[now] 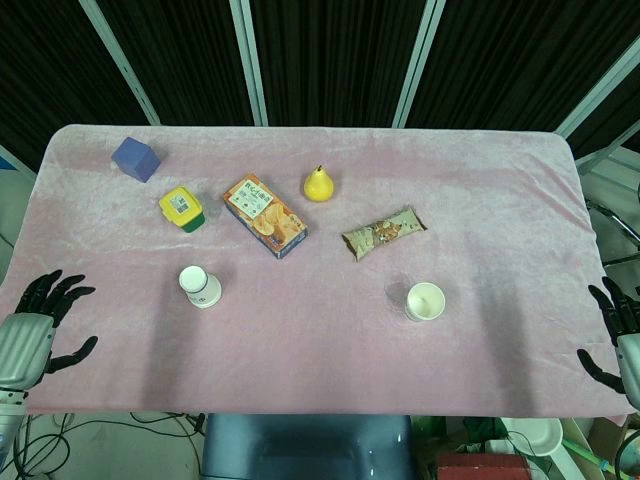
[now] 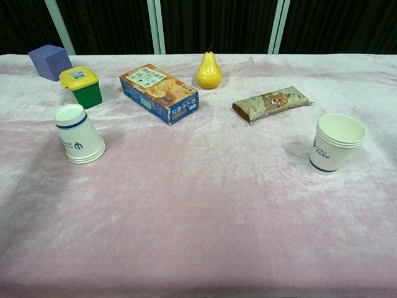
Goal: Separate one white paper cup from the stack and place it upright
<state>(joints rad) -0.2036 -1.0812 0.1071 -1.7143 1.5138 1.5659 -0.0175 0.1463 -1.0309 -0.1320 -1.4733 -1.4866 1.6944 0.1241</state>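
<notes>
the left hand (image 1: 28,325) sits at the lower left edge of the head view, off the near corner of the table (image 1: 320,360), palm down with its dark fingers (image 1: 55,292) spread apart and holding nothing. the right hand (image 1: 622,345) is mostly cut off by the lower right edge of the same view; only a few dark fingers (image 1: 606,303) show, apart from one another and with nothing in them. neither hand appears in the chest view.

the upside-down cup stack (image 1: 200,287) stands base up on the pink cloth, well apart from the left fingers, further into the table and toward its middle. in the chest view it looks like more than one nested cup at the rim, with a blue band near the top. the upright white paper cup (image 1: 424,301) stands mouth up on the other side, well apart from the right fingers and inward from them; its rim also looks layered in the chest view.

further back on the table than the stack are a yellow-lidded green container (image 1: 181,207) and a purple cube (image 1: 135,159). an orange snack box (image 1: 265,216), a yellow pear (image 1: 318,184) and a wrapped snack bar (image 1: 384,232) lie between the two cups and further back.
</notes>
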